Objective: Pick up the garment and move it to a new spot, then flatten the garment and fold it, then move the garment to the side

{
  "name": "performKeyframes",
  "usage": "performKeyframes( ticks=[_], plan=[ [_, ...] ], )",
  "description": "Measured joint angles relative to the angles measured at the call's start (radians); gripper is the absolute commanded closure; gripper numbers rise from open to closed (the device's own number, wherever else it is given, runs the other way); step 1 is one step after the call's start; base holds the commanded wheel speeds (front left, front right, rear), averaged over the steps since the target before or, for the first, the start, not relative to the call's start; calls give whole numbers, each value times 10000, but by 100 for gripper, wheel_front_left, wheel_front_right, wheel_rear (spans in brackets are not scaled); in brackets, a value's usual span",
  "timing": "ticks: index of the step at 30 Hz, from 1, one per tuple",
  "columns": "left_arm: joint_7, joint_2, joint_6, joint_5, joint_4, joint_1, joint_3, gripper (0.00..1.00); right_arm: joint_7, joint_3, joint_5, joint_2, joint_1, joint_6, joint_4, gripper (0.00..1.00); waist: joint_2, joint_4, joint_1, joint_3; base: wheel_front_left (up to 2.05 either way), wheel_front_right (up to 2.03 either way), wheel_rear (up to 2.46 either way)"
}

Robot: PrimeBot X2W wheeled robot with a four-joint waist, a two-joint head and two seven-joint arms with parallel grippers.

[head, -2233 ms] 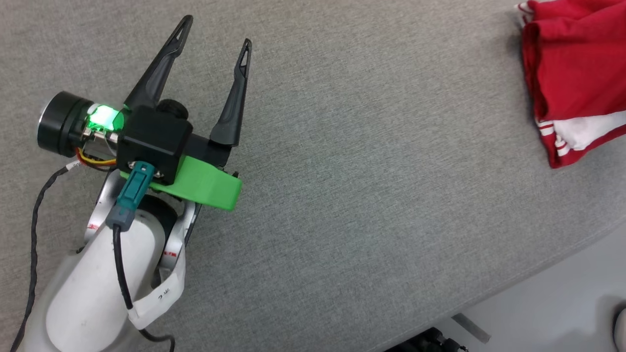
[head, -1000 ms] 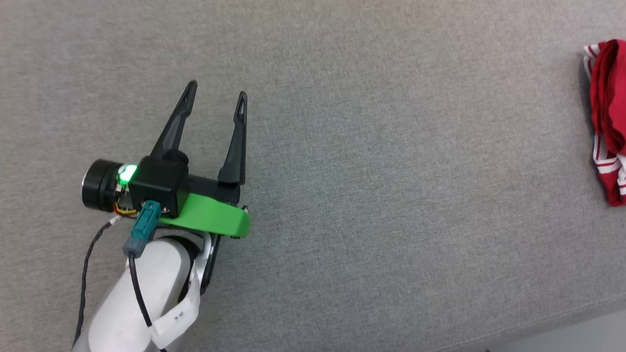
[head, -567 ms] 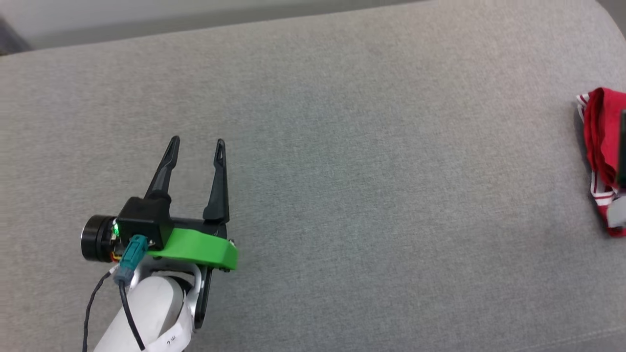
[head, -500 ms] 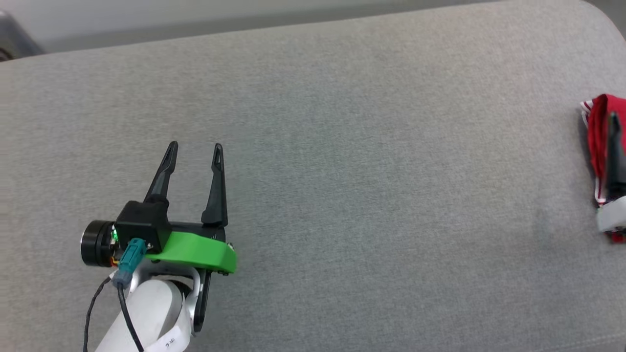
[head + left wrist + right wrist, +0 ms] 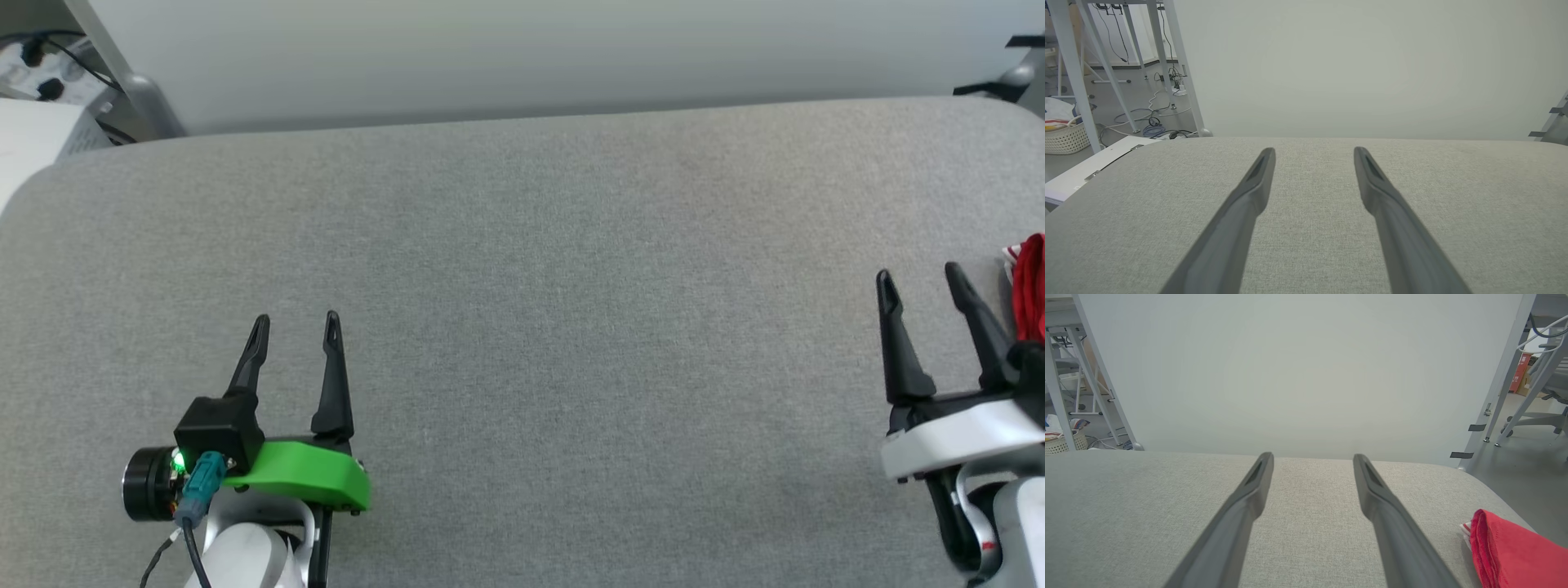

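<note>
The red garment (image 5: pixel 1030 286) lies folded at the table's far right, cut off by the head view's right edge; a strip of striped trim shows at its left side. In the right wrist view the garment (image 5: pixel 1511 551) sits at the lower right, beside the fingers. My right gripper (image 5: pixel 920 273) stands open over the grey table at the lower right, just left of the garment, holding nothing. Over the table's lower left, my left gripper (image 5: pixel 295 320) is open and empty too, far from the garment.
The grey fabric-covered table (image 5: pixel 555 310) spans the head view, its rounded far edge against a pale wall (image 5: pixel 522 57). Metal frame legs (image 5: pixel 1180 69), floor cables and a white basket (image 5: pixel 1065 136) stand beyond the table's left; a chair base (image 5: pixel 1535 416) stands off to the right.
The head camera has lifted and turned, so the wall and far table edge came into view. The right gripper has come into view beside the garment. The left gripper stays open.
</note>
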Motion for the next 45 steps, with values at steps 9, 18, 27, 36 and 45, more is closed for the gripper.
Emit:
performKeyframes(
  ticks=[9, 18, 27, 36, 45],
  plan=[
    [-10, -38, -90, 136, 90, 732, 180, 0, 583, -12, -259, 596, 1422, 0, -1197, 0, 0, 139, 0, -775, 0, 0, 0],
    [-10, -169, -351, 311, 211, 1231, 311, 0, 1112, -198, -368, 974, 2321, 0, -1827, 0, 0, 194, 0, -1385, 0, 0, 0],
    [-10, -362, -531, 483, 341, 1359, 351, 0, 1434, -167, -368, 1068, 2562, 0, -1875, 0, 0, 263, 0, -1585, 0, 0, 0],
    [-10, -403, -623, 560, 412, 1359, 380, 0, 1448, -82, -368, 1058, 2573, 0, -1848, 0, 0, 327, 0, -1520, 0, 0, 0],
    [-10, -439, -631, 596, 449, 1359, 393, 0, 1444, -12, -368, 1051, 2573, 0, -1783, 0, 0, 341, 1, -1511, 0, 0, 0]
  ],
)
